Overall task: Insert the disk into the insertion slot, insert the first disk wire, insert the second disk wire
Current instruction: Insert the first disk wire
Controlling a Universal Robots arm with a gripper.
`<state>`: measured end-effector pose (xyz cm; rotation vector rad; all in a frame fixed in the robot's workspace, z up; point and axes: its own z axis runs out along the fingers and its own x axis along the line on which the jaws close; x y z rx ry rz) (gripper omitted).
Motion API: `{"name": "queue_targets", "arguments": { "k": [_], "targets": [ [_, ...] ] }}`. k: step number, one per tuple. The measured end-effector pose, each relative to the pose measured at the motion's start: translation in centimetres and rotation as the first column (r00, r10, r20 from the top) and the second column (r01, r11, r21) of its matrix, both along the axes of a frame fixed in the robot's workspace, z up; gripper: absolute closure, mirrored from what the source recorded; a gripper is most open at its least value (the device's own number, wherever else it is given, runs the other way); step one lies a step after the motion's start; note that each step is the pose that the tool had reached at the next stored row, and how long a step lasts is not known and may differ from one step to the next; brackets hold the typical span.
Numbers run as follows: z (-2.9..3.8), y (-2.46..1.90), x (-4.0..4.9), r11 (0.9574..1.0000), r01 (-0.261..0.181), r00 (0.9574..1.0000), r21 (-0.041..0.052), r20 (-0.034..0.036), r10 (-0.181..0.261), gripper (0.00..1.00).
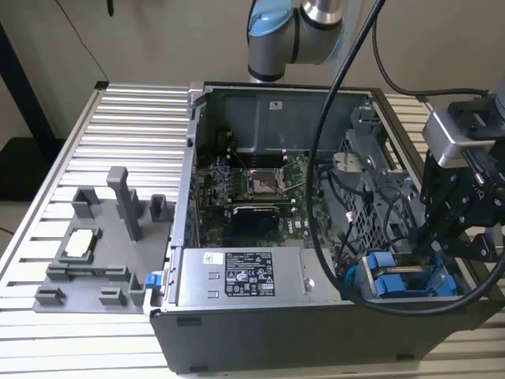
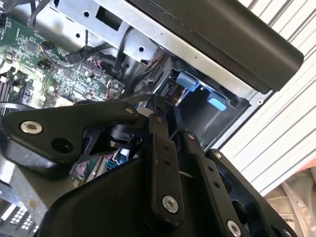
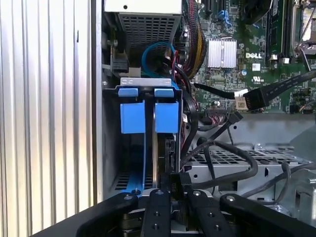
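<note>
I have the hand (image 1: 440, 246) down over the near corner of the open computer case (image 1: 237, 332), on the exterior view's right. In the first wrist view its fingers (image 3: 157, 210) are drawn narrow, pinching what looks like a small black plug (image 3: 176, 181) close to the edge of the disk (image 3: 167, 117). The disk sits in its blue carrier inside the insertion slot (image 3: 109, 148), with its blue tabs at the slot's mouth. Room is tight. The case's sheet-metal wall runs close along one side of the slot, and a tangle of black cables (image 3: 232, 165) crowds the perforated drive cage (image 1: 371, 209) on the other. The ridged counter (image 1: 118, 118) carries the case.
</note>
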<state>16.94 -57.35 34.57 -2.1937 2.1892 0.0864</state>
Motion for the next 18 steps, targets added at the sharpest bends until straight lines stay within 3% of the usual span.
{"name": "queue_targets", "arguments": {
  "k": [4, 18],
  "targets": [
    [-0.27, 0.01, 0.09, 0.9999, 0.0, 1.0, 0.011, 0.0, 0.0, 0.81],
    [-0.77, -0.01, 0.35, 0.9999, 0.001, 1.0, 0.0108, 0.0001, -0.001, 0.81]
  ]
}}
